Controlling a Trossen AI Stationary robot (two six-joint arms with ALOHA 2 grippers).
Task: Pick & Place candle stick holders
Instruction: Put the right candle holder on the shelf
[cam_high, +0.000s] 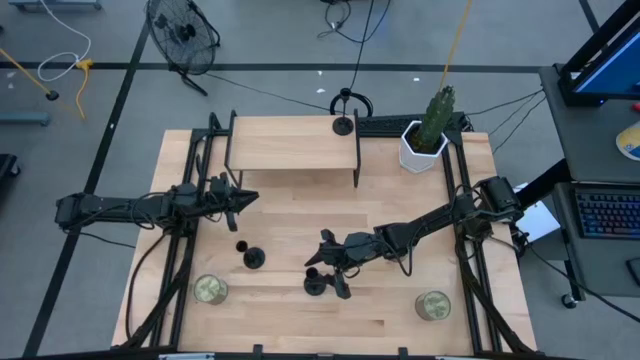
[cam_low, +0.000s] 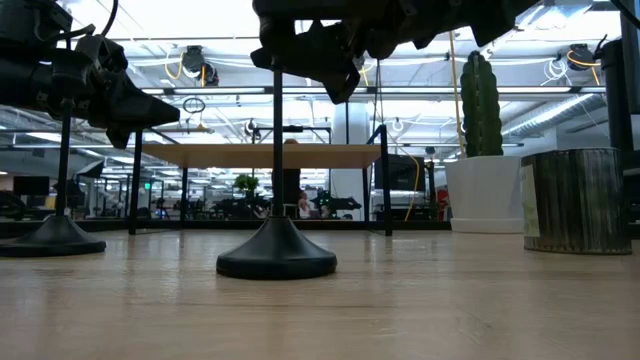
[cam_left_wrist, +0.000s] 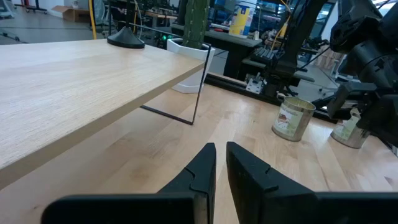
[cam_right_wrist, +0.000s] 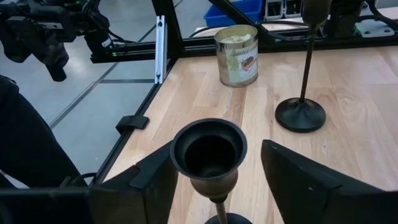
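Candlesticks stand on the wooden table, and going from left to right the first thing is the left gripper, held out over the left part of the table beside the raised wooden shelf. Its two fingers are drawn almost together with only a thin slit between them, and nothing is in them. Toward the front left corner sits a tin can. Next comes a black candlestick standing upright on its round base in the middle-left of the table, apart from both arms. Just right of it, near the front middle, stands a second candlestick, also upright on the boards. The right gripper hangs directly over and around this one: in the right wrist view its cup top rises between the two fingers, which stand wide on either side with a gap to each, so the claw is open and not yet gripping. A third candlestick rests on the far right end of the shelf. Beside the shelf, at the back right, is a white pot with a cactus. A second tin can sits near the front right corner.
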